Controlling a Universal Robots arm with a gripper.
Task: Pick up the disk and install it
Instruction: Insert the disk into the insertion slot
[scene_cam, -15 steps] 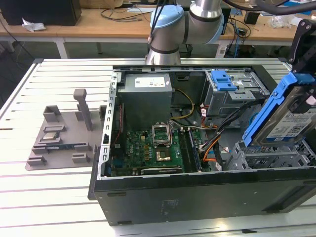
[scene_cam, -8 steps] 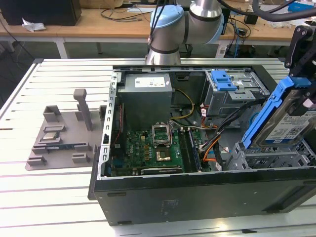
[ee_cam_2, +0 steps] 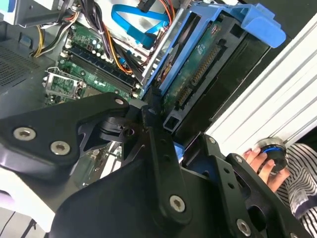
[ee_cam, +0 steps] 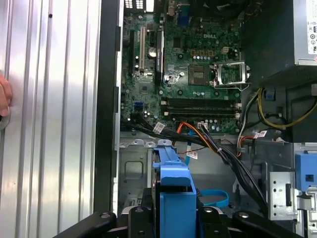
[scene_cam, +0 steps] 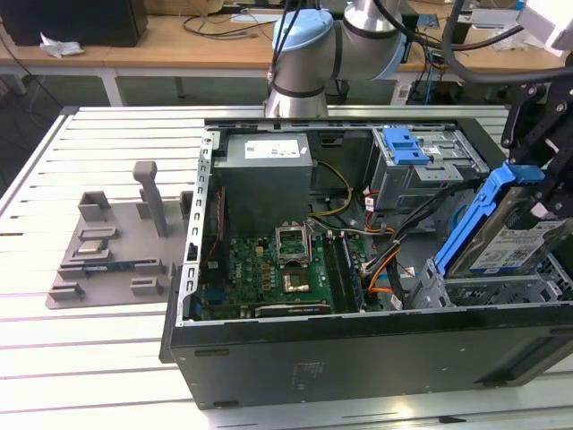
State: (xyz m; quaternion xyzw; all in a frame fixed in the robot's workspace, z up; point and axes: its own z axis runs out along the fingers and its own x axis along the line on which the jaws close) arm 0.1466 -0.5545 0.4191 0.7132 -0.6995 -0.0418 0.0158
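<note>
**Even overhead light, deep shadows**

Lit evenly from overhead in the exterior view; washes the slatted desk (scene_cam: 98, 358) pale, with a glare streak at its near edge. Leaves the case (scene_cam: 358, 367) front wall almost black and the interior in soft shadow. Burns out the desk slats in the first wrist view, yet keeps the board (ee_cam: 188, 74) evenly lit. Shades the disk (ee_cam_2: 198, 67) in the second wrist view.

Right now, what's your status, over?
Tool shut on flat silver hard drive with blue rails. Drive tilted over grey metal bay. Cable bundle close beside.
</note>
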